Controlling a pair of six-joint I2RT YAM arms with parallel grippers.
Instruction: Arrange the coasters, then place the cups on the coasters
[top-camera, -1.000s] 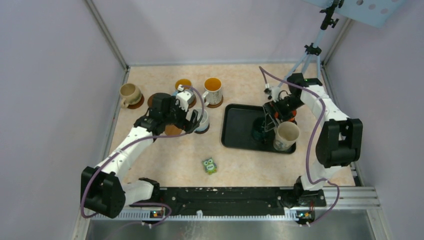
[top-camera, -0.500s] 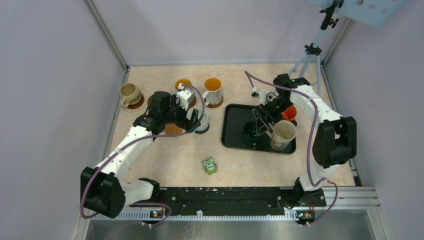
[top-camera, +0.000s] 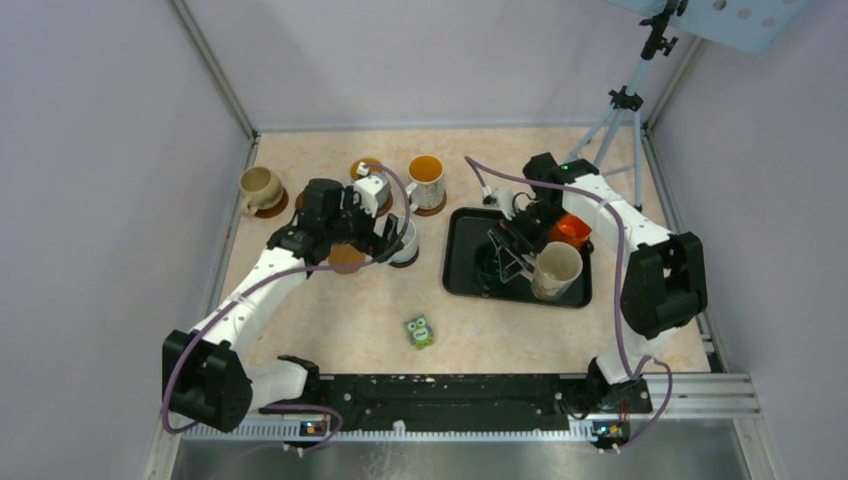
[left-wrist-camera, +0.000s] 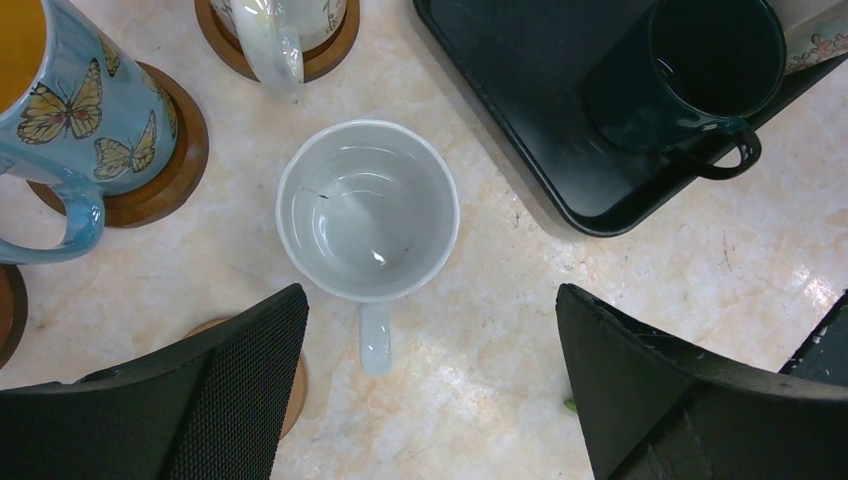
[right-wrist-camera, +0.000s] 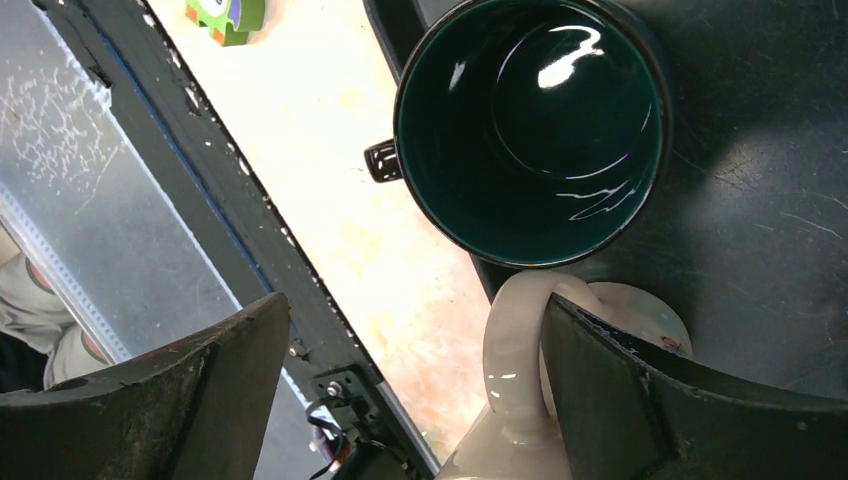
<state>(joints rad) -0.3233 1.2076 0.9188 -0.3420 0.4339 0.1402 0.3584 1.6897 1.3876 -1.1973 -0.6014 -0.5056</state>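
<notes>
A plain white cup stands on a dark coaster with its handle toward my left gripper, which hangs open just above it. A tan coaster lies half hidden behind the left finger. The blue butterfly cup, a cream cup with an orange inside and a beige cup each sit on a coaster. My right gripper is open over the black tray, above the dark green cup. Its right finger is against the handle of a cream cup.
A small orange-red cup sits at the tray's back right. The green owl figure lies on the table in front of the tray. A tripod stands at the back right corner, and purple walls close in the table.
My right gripper has moved left across the tray, from beside the orange-red cup to over the dark green cup. The cream cup on the tray shifted slightly left. The left arm barely moved.
</notes>
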